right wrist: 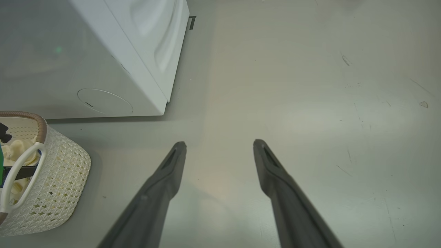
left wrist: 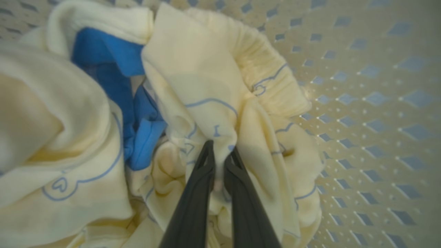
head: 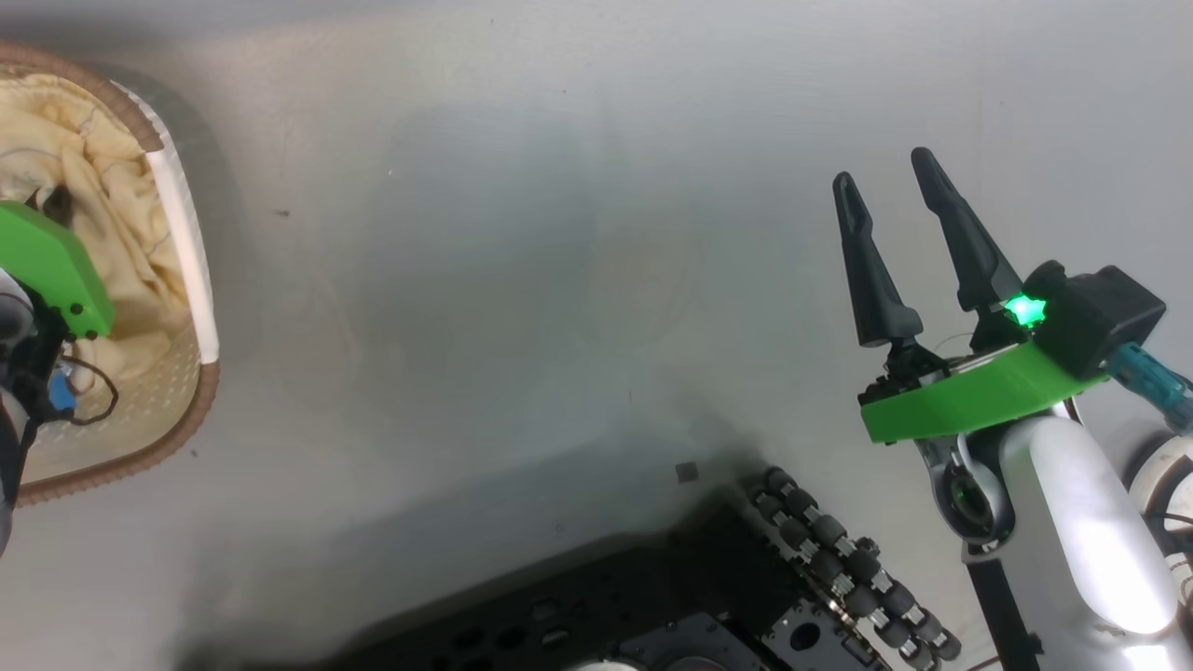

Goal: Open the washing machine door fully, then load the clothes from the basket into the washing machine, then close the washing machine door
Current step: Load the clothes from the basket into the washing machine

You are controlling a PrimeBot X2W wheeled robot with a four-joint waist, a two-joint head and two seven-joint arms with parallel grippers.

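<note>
Right gripper (head: 884, 166): two long dark grey tapered fingers (head: 871, 280), slot near each tip. Bright green wrist plate (head: 969, 396), lit green LED (head: 1023, 310), black camera box (head: 1095, 317), teal plug (head: 1151, 384). Glossy white forearm (head: 1090, 531). Left arm: matching left green plate (head: 51, 270), blue plug (head: 61, 393), looped black cable (head: 98, 405). Black base (head: 652, 606) with roller wheel (head: 839, 559)

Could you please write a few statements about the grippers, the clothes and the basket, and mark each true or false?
1. The left gripper is shut on a fold of the clothes inside the basket. True.
2. The right gripper holds blue fabric. False: it is open and empty above the floor.
3. The basket stands on top of the machine. False: it stands on the floor beside the washing machine.
4. The clothes are pale yellow with blue patches. True.
</note>
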